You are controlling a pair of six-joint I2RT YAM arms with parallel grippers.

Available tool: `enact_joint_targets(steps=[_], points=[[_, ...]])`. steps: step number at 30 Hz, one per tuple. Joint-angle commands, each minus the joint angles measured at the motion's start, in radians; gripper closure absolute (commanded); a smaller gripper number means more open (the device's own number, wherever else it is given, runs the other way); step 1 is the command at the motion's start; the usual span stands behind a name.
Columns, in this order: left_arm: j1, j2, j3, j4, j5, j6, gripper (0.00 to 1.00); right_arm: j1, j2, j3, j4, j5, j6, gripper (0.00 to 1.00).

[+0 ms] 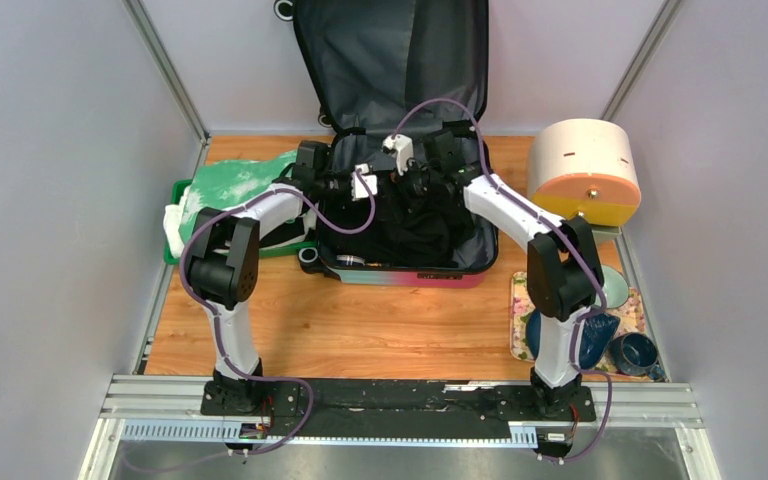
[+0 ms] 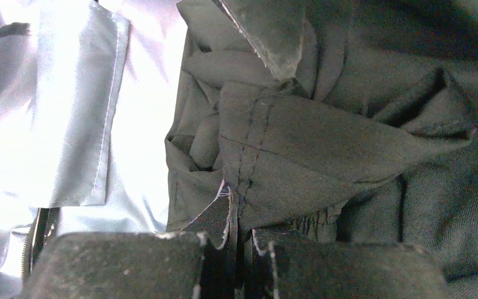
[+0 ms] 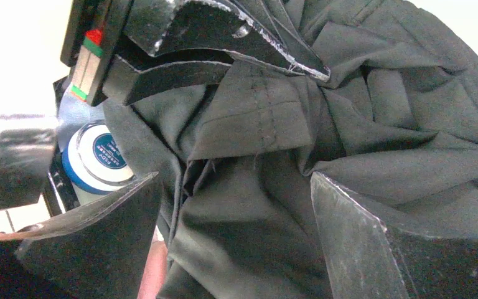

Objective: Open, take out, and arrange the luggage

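Open luggage (image 1: 410, 272) at the tabletop's (image 1: 360, 330) middle back, lid upright behind, clothing (image 1: 420, 225) heaped inside, plastic tray (image 1: 178, 190) just left, round container (image 1: 582, 170) right, dish tray (image 1: 518, 300) front right.

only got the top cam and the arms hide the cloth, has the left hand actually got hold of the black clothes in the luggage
observer: yes, the left wrist view shows the left hand shut on a stitched hem of the black garment
operator: and the right hand
observer: the right hand is open, its fingers spread either side of the garment, gripping nothing
operator: anything else in there
observer: a round blue-and-white tin sits at the garment's edge in the right wrist view
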Motion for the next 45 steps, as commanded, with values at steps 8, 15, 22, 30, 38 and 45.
enact_joint_targets(steps=[8, 15, 22, 30, 38, 45], points=[[0.018, 0.025, 0.041, 0.120, 0.006, -0.164, 1.00, -0.170, -0.073, 0.185, -0.330, 0.206, 0.022, 0.12], [-0.013, 0.065, 0.089, 0.105, -0.029, -0.259, 1.00, -0.179, -0.127, 0.164, -0.421, 0.067, 0.015, 0.11], [-0.016, 0.067, 0.086, 0.139, -0.037, -0.343, 1.00, -0.018, -0.155, 0.028, -0.092, 0.210, 0.166, 0.08], [-0.016, 0.042, 0.049, 0.180, -0.060, -0.400, 1.00, 0.080, -0.076, -0.052, 0.138, 0.323, 0.229, 0.07], [-0.001, 0.029, 0.028, 0.195, -0.045, -0.460, 1.00, 0.109, -0.036, -0.120, 0.172, 0.628, 0.061, 0.35], [0.004, 0.032, 0.040, 0.131, 0.081, -0.328, 1.00, 0.045, -0.047, -0.108, 0.120, 0.666, -0.073, 1.00]])
